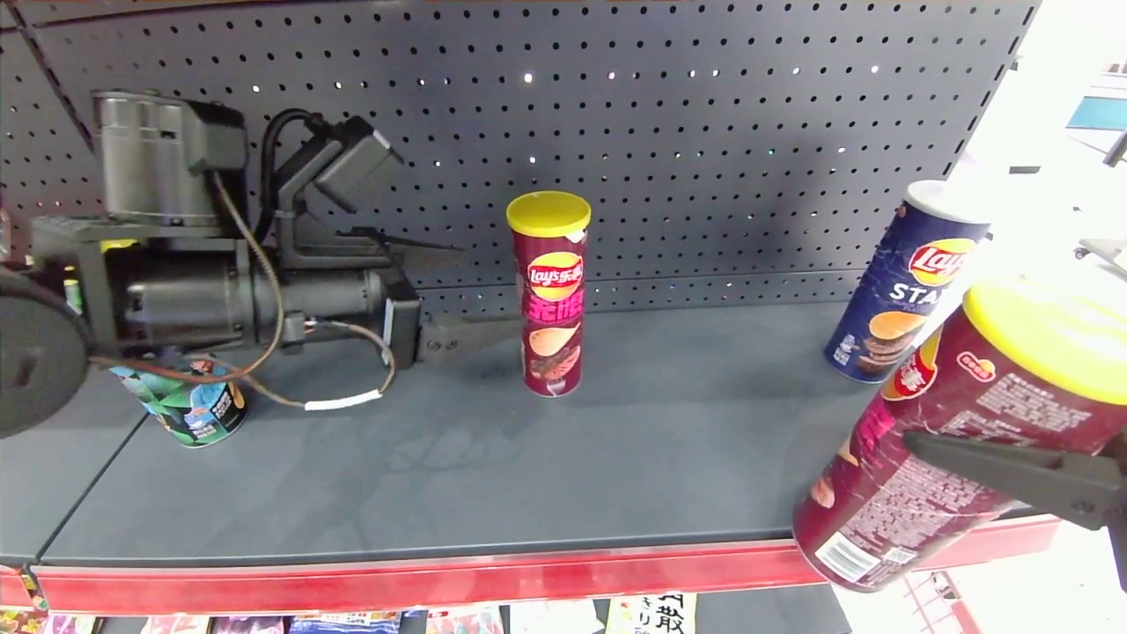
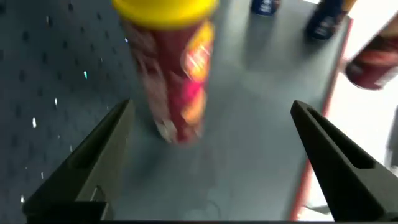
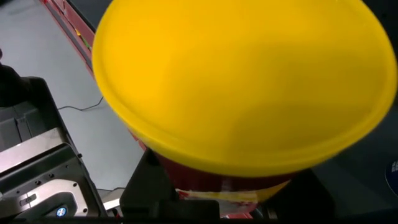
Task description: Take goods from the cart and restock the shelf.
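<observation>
A maroon chip can with a yellow lid (image 1: 548, 291) stands upright mid-shelf (image 1: 616, 440) against the pegboard. My left gripper (image 1: 480, 286) is just to its left, open, with the fingers apart from it. In the left wrist view the left gripper (image 2: 211, 112) is spread wide, and that can (image 2: 177, 74) stands just beyond the fingertips. My right gripper (image 1: 986, 449) is shut on a second maroon can (image 1: 968, 387), tilted over the shelf's front right corner. Its yellow lid (image 3: 242, 81) fronts the right wrist view, with the right gripper (image 3: 217, 199) beneath it.
A blue chip can (image 1: 907, 282) stands at the back right of the shelf, close behind the held can. A green can (image 1: 189, 405) sits under my left arm. A red strip (image 1: 440, 577) edges the shelf front, with packets (image 1: 528, 616) below. Bare shelf lies between the cans.
</observation>
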